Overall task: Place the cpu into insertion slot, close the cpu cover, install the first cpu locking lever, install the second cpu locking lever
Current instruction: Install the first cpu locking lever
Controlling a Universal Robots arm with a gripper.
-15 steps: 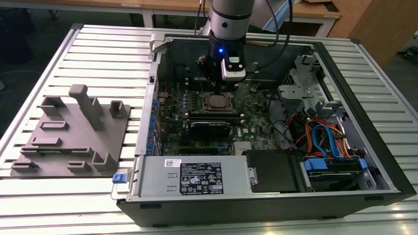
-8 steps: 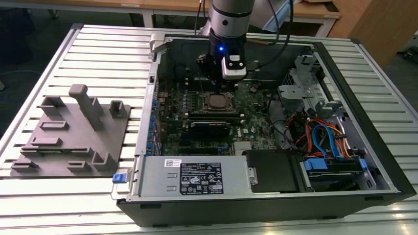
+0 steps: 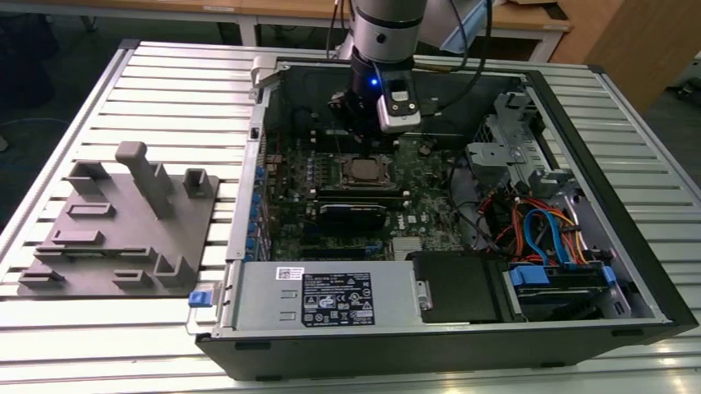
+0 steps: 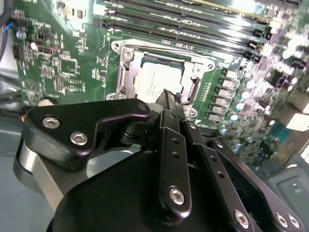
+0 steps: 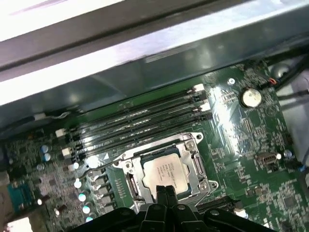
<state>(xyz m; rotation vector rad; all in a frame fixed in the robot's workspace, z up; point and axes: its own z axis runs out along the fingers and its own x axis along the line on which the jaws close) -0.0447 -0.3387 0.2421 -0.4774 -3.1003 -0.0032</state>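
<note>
A slatted metal table carries an open computer case and a grey fixture plate.

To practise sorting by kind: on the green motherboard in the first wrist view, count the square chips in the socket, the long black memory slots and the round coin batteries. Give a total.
Silvery-grey square metal-topped cpu: 1
Long black plastic memory slots: 4
Round silvery metal coin battery: 1
Total: 6

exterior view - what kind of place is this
Probably a robotics lab or workshop bench: an open computer case lies on a slatted metal table, a grey moulded fixture tray sits at the exterior view's left, and wooden desks stand behind.
</note>
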